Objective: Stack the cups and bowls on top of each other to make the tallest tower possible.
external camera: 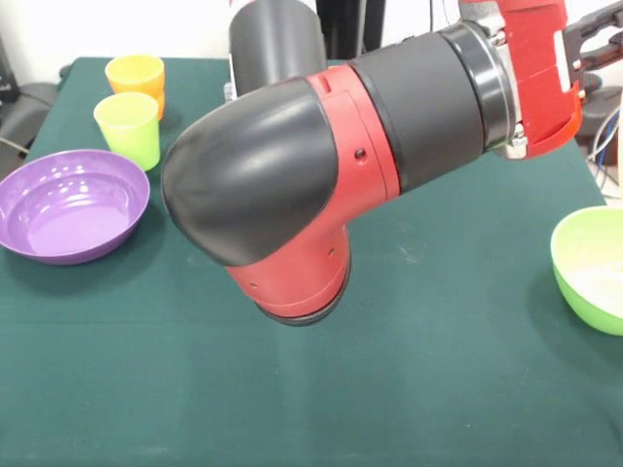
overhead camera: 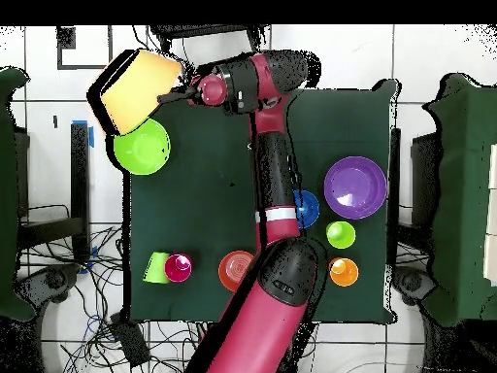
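The gripper point(overhead camera: 182, 92) grasps the big yellow bowl point(overhead camera: 139, 90) by its rim, tilted, raised above the green bowl point(overhead camera: 142, 148) at the table point(overhead camera: 204, 185) corner. No tower stands yet; this looks like base-laying. Next: level the bowl and set it down upright, clear of the purple bowl point(overhead camera: 355, 186) and cups.

A dark green cloth-covered table point(overhead camera: 209, 209) is occupied by glossy plastic pieces — a wide shallow purple bowl point(overhead camera: 355, 187), a large green bowl point(overhead camera: 142, 148), a small blue bowl point(overhead camera: 307, 208) — and tapered lime green point(overhead camera: 341, 234) and orange point(overhead camera: 344, 272) cups
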